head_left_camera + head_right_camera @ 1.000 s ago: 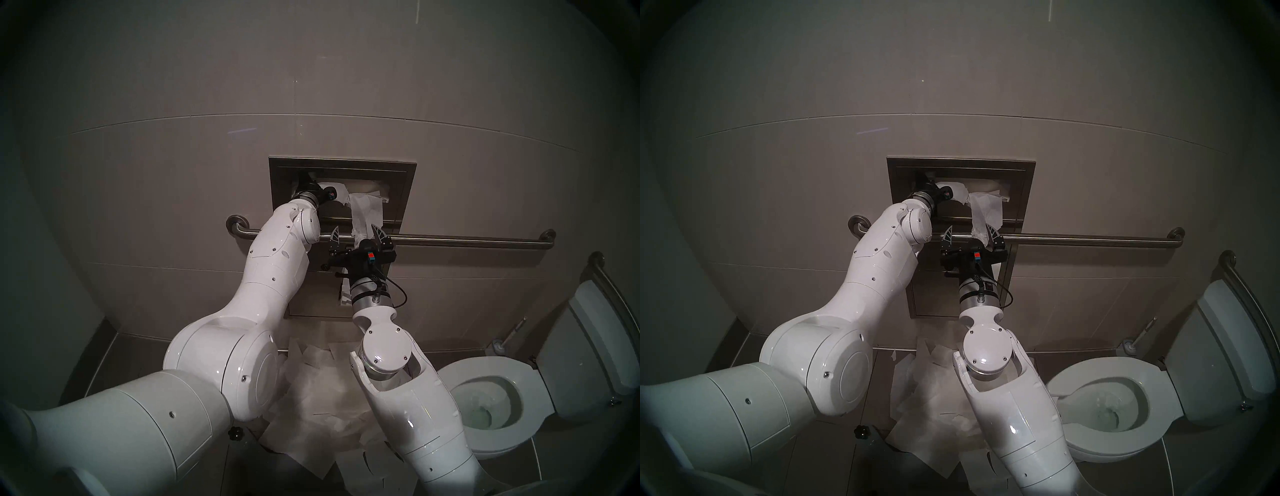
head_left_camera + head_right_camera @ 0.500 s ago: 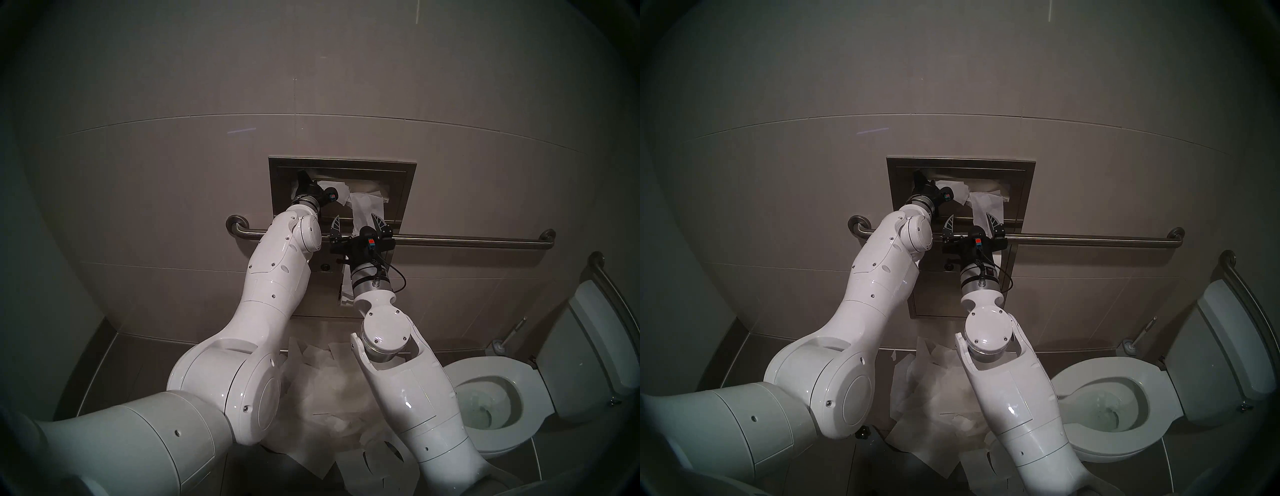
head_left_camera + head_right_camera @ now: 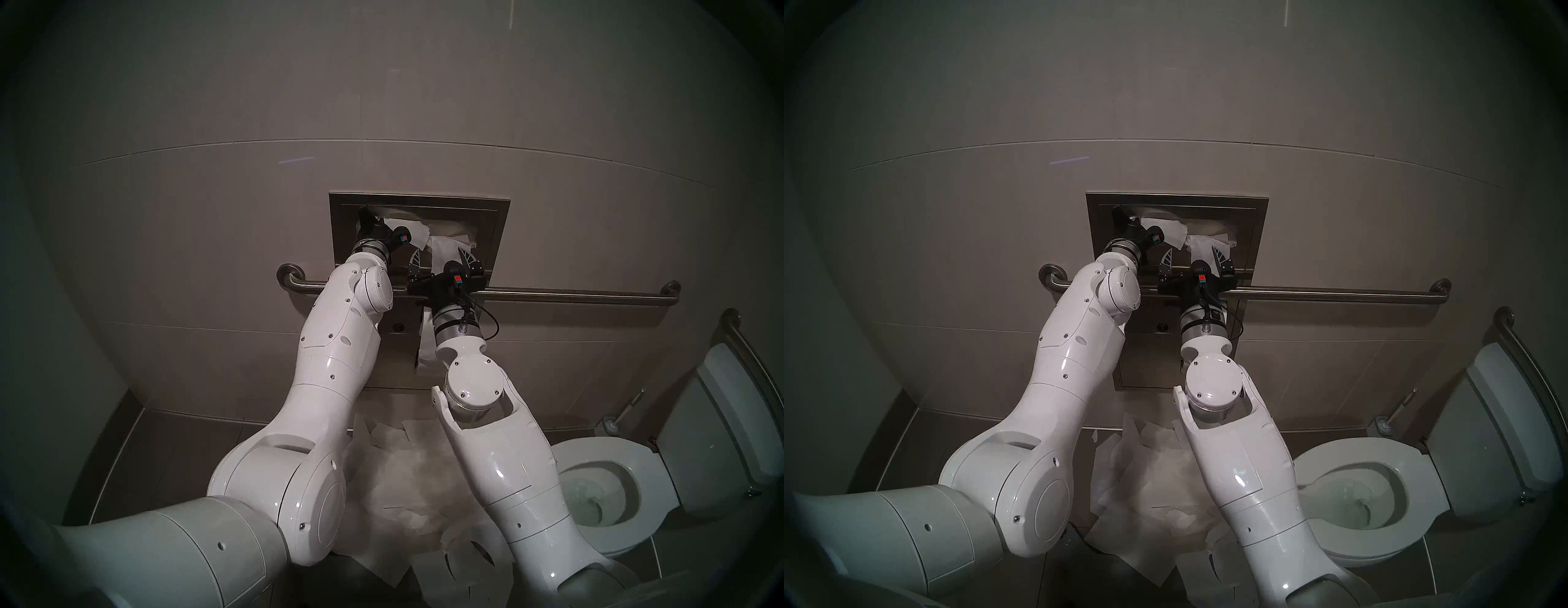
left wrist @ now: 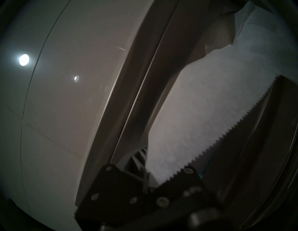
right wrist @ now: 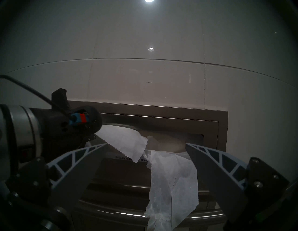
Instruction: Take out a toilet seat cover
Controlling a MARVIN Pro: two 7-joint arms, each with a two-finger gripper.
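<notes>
The toilet seat cover is thin white tissue coming out of the steel wall dispenser's (image 3: 496,204) slot. A flat flap of it with a saw-tooth edge (image 5: 124,143) runs to the left. A wrinkled strip of it (image 5: 174,177) hangs over the front, also seen in the head view (image 3: 443,248). My left gripper (image 3: 364,214) is inside the slot's left end. In the left wrist view the flap (image 4: 201,112) lies between its fingers (image 4: 138,159), which look shut on it. My right gripper (image 5: 145,144) is open, one finger on each side of the hanging strip (image 3: 1202,246).
A steel grab bar (image 3: 551,295) crosses the wall just under my right gripper. A toilet paper roll (image 3: 426,339) sits behind my right wrist. Loose white sheets with oval cut-outs (image 3: 403,467) are piled on the floor. The toilet (image 3: 594,458) and a brush (image 3: 611,424) stand at the right.
My right arm has risen, carrying the open gripper from below the grab bar up around the hanging strip. My left gripper has edged up and left in the slot.
</notes>
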